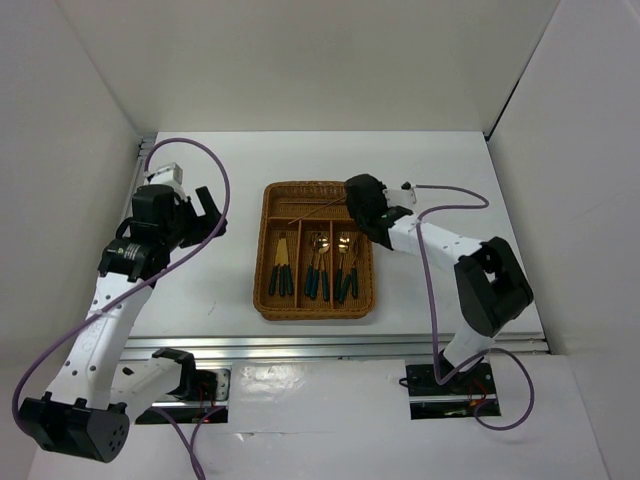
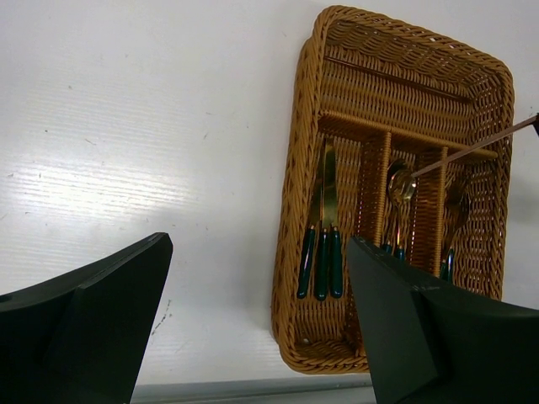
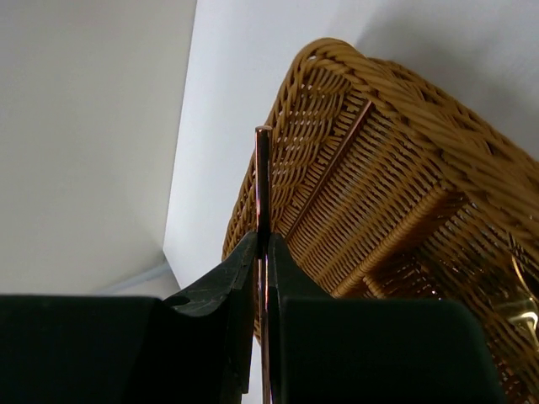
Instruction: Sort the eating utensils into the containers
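Right gripper [image 3: 263, 240] pinched tight on one chopstick [image 3: 263, 177], slanting above the wicker tray [image 1: 262, 270]; left gripper [image 2: 258, 242] spread wide, off to its left. Nearer: knives [image 2: 328, 194], spoons [image 2: 400, 181], forks [image 1: 345, 262] in separate long sections. Farther: second chopstick [image 2: 396, 80] lying in the crosswise section.

The tray [image 2: 296, 210] is woven wicker: brown, rough and ribbed, with a slight sheen. The chopstick [image 3: 263, 168] between the right pincer [image 3: 263, 242] fingers [image 3: 227, 286] is smooth, glossy and brown-gold, metallic in look. The fingers are smooth matt black plastic. Ahead of the left pincer [image 2: 257, 244], the knives [image 2: 327, 194] have polished gold-tone metal blades and glossy dark green handles. The spoons [image 2: 401, 181] have mirror-bright gold bowls. The table [image 2: 126, 126] beneath both pincers is white, matt and faintly scuffed.
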You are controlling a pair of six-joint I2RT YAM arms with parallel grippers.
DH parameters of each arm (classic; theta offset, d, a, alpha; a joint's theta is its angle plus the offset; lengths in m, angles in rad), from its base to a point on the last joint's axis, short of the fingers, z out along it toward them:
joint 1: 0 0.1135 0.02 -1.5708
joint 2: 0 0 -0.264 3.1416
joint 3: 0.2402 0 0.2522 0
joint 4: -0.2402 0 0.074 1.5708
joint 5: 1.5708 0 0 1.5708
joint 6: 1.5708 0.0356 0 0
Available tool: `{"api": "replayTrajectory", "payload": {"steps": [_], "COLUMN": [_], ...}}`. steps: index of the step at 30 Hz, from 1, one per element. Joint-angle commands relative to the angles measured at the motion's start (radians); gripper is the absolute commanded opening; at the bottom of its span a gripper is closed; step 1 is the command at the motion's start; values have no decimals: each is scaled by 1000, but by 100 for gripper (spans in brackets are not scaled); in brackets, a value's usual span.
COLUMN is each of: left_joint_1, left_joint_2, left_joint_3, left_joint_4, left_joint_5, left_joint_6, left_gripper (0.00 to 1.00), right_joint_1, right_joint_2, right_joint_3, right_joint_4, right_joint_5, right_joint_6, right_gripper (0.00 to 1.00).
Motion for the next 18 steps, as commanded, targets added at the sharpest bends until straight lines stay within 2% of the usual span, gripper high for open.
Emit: {"api": "replayTrajectory", "payload": {"steps": [1, 4, 7, 10, 18], "left_joint_1": [-4, -4, -4, -13, -22], "left_joint_2": [-19, -28, -28, -28, -28], "left_joint_3": [24, 15, 15, 15, 5], "left_joint_4": [7, -3, -3, -3, -3], "left_joint_5": [14, 14, 14, 4, -5], "left_joint_6": [-4, -4, -4, -4, -4], "left_gripper": [100, 100, 100, 100, 100], "right_joint_1": [54, 93, 128, 151, 179], "right_joint_2": [25, 61, 117, 189, 288], "right_joint_3": [57, 87, 156, 244, 330], "right_joint_4": [13, -18, -133, -259, -496], "right_joint_5": [156, 246, 331, 377, 455], "right_joint_6": [119, 202, 318, 407, 678], "right_gripper": [9, 9, 12, 12, 13]}}
